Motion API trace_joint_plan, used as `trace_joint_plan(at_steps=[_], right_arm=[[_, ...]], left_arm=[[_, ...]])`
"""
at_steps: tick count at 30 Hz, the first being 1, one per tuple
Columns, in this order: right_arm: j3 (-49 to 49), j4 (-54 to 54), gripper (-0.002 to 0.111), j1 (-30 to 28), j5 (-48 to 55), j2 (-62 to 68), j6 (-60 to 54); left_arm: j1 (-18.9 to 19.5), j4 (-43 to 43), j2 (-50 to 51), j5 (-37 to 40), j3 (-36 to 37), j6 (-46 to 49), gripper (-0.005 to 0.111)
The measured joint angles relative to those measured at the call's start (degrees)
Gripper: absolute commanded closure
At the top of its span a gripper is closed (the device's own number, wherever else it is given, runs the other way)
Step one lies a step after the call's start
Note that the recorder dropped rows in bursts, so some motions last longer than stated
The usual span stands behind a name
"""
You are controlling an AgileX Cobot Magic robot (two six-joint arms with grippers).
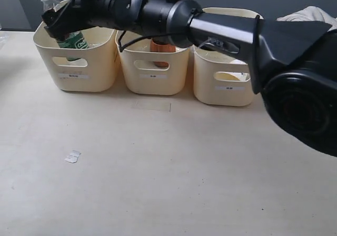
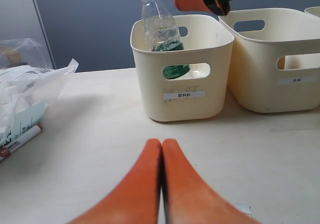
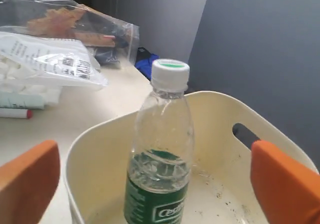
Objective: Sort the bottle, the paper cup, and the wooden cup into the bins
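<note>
the tall clear glossy plastic bottle (image 3: pixel 160 154) stands in a smooth matt cream-yellow plastic bin (image 2: pixel 182 71) on the pale matt tabletop (image 1: pixel 158 173).

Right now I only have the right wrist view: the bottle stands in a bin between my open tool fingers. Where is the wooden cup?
Observer: The wooden cup sits in the middle bin, as the exterior view shows.
Operator: Which bin holds my bottle?
Observer: The bottle is in the leftmost bin of three in a row.
Operator: What is the left tool doing?
Observer: The left tool is shut and empty, pointing at that leftmost bin across bare table.
</note>
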Motion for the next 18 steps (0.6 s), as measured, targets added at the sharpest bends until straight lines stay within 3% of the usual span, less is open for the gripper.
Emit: trace_joint_plan(at_steps=[2,5,7,8,9,13,18], right_arm=[[0.0,-2.1,0.021,-0.4,4.5,-2.7,0.0],[-0.1,-2.7,0.052,-2.2,16.0,-7.4,0.2],[-0.1,-3.2,0.075,-3.3,22.7,-9.4,0.7],[-0.1,-4.0,0.096,-3.7,25.9,-10.5,1.7],[-0.1,-7.2,0.108,-4.5,30.9,-12.6,5.5],[3.7,-19.7,0.108,-4.6,37.3,-19.2,19.3],[20.3,-26.5,0.108,-4.7,35.9,-30.0,25.3]], left_arm=[[0.0,0.0,0.0,0.0,0.0,0.0,0.107],[0.0,0.0,0.0,0.0,0.0,0.0,0.107],[0.0,0.0,0.0,0.0,0.0,0.0,0.107],[0.0,0.0,0.0,0.0,0.0,0.0,0.107],[0.0,0.0,0.0,0.0,0.0,0.0,0.107],[0.0,0.0,0.0,0.0,0.0,0.0,0.107],[0.0,0.0,0.0,0.0,0.0,0.0,0.107]])
